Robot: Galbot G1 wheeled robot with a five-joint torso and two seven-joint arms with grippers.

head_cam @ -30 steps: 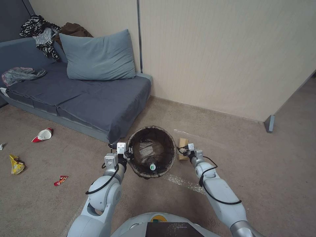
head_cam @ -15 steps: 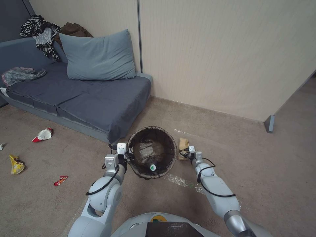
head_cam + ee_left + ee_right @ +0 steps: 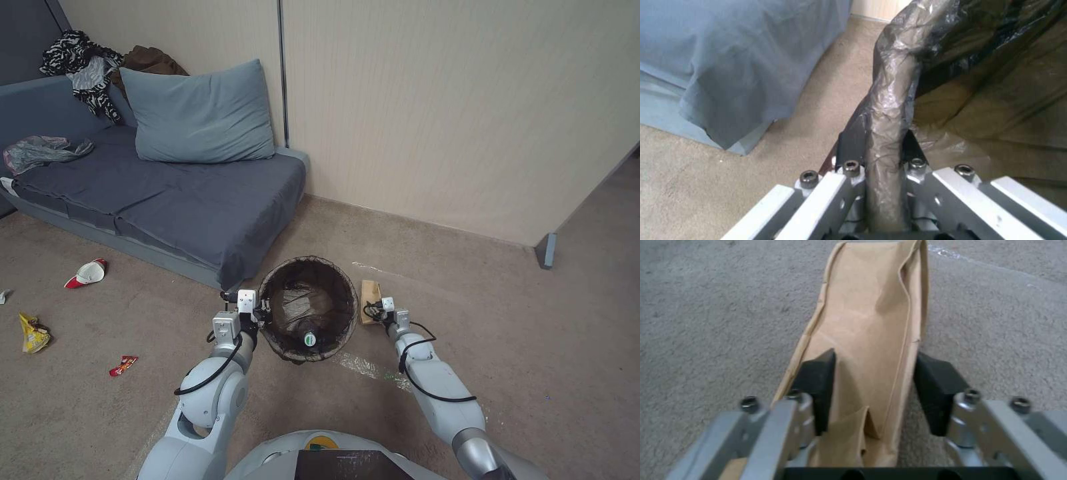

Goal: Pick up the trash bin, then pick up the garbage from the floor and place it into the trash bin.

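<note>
The trash bin, lined with a dark bag, stands on the carpet in front of me. My left gripper is shut on its bag-covered rim, which runs between the fingers of that gripper. A clear bottle with a green cap lies inside the bin. To the bin's right a brown paper piece lies on the floor. My right gripper is low over it and closing. Its black pads straddle the near end of the paper. More garbage lies left: a red-and-white cup, a yellow wrapper, a red wrapper.
A grey sofa with a pillow stands just left of and behind the bin. The beige wall runs behind, ending at a grey post. Open carpet lies to the right and front.
My right arm has dropped and drawn in a little, bringing its gripper down around the near end of the brown paper. The left arm and the bin have held still.
</note>
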